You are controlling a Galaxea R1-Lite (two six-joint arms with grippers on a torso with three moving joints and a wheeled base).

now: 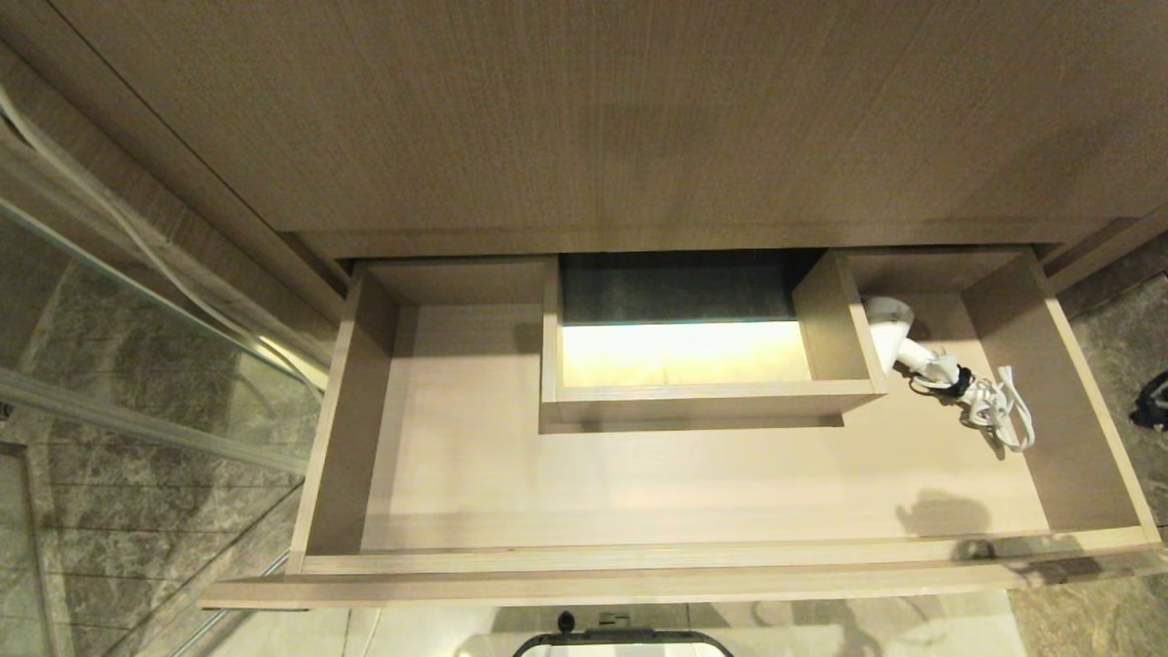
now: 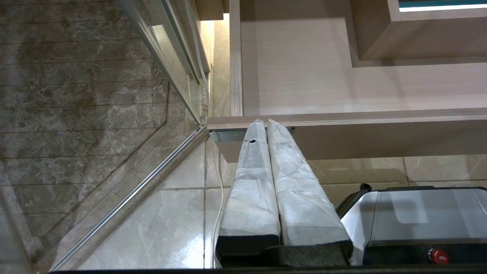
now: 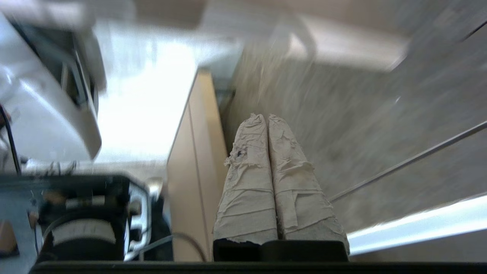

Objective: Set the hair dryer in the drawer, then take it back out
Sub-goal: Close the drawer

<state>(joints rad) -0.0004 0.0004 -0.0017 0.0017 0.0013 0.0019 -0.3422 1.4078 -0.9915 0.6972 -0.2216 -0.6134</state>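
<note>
The drawer (image 1: 639, 558) stands pulled out wide, light wood-grain inside. The white hair dryer (image 1: 899, 339) lies in its right part, against the boxed cutout (image 1: 835, 328), with its bundled white cord (image 1: 995, 412) trailing toward the front right. Nothing holds it. My left gripper (image 2: 266, 122) is shut and empty, parked just below the front left corner of the drawer (image 2: 342, 87). My right gripper (image 3: 266, 117) is shut with nothing between its taped fingers, out over the grey stone floor beside a beige wood panel (image 3: 196, 160). That view is smeared by motion.
A tall wood panel (image 1: 593, 119) rises above the drawer. A glass shower door with a metal frame (image 1: 146, 411) stands to the left. My own base (image 1: 620, 641) sits on tiled floor below the drawer front. A dark arm part (image 1: 1152, 401) shows at the right edge.
</note>
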